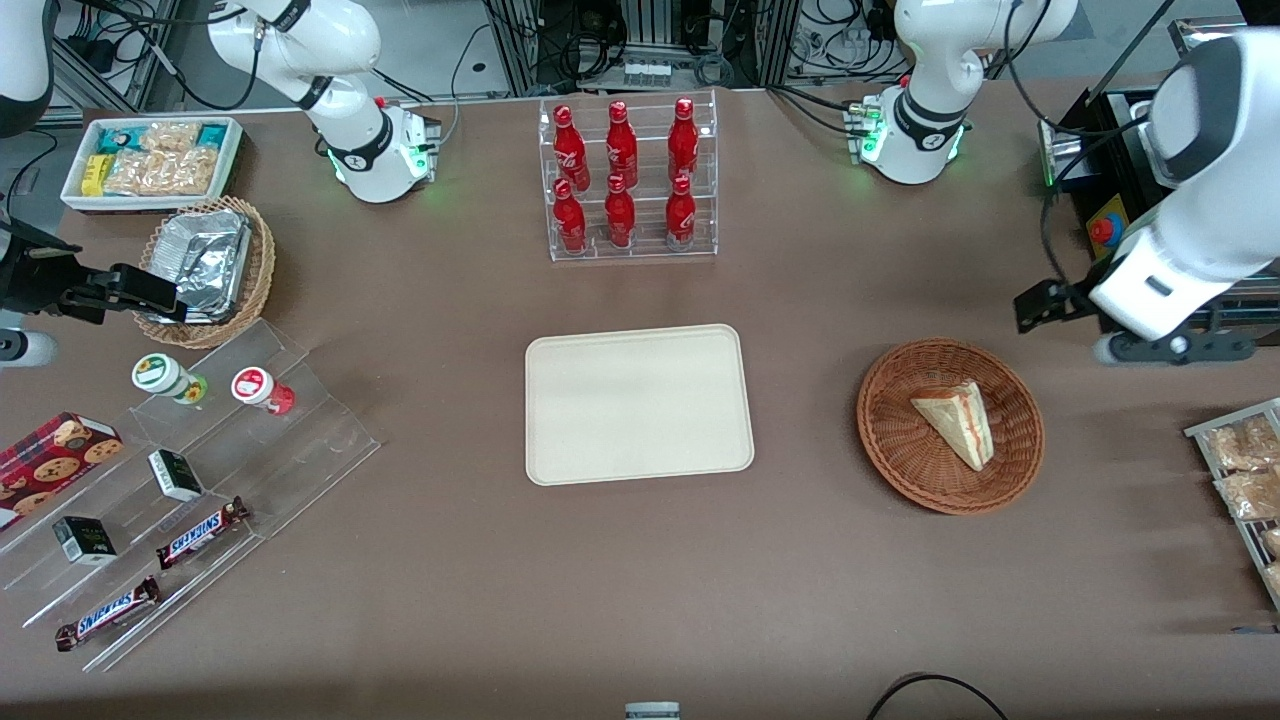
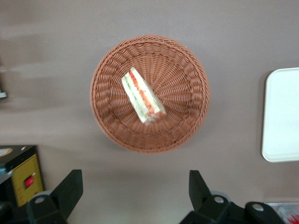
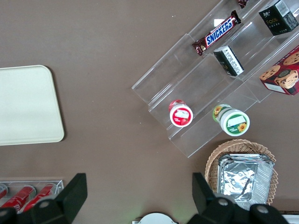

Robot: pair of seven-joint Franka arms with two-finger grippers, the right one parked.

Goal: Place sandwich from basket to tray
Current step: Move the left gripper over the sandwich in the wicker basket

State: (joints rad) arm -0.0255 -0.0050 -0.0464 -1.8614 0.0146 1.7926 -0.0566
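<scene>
A: Tray (image 1: 638, 404) sits bare at mid-table, well apart from the gripper (image 2: 131, 191) toward the parked arm's end. Low rim only, easy to come in over.

B: And the sandwich (image 1: 956, 419)?

A: In the reddish basket (image 1: 950, 490), lying on its side, roughly central, not touching the wall. The gripper hangs above it, a little off from the basket's rim and farther from the front camera than the basket; fingers (image 2: 69, 188) spread wide, nothing between them.

B: How will it handle, do you think?

A: Light and soft, I'd judge. Pale bread, red and green filling showing at the cut edge. It'll squash or shed layers under a hard pinch. Best taken across the two flat bread faces near the thick end, gently.

B: Room?

A: Basket wall is shallow, and the weave leaves space around the wedge for fingers. Between basket and tray the table is open brown surface. A snack rack (image 1: 1245, 480) lies nearer the working arm's end, off the path.
</scene>
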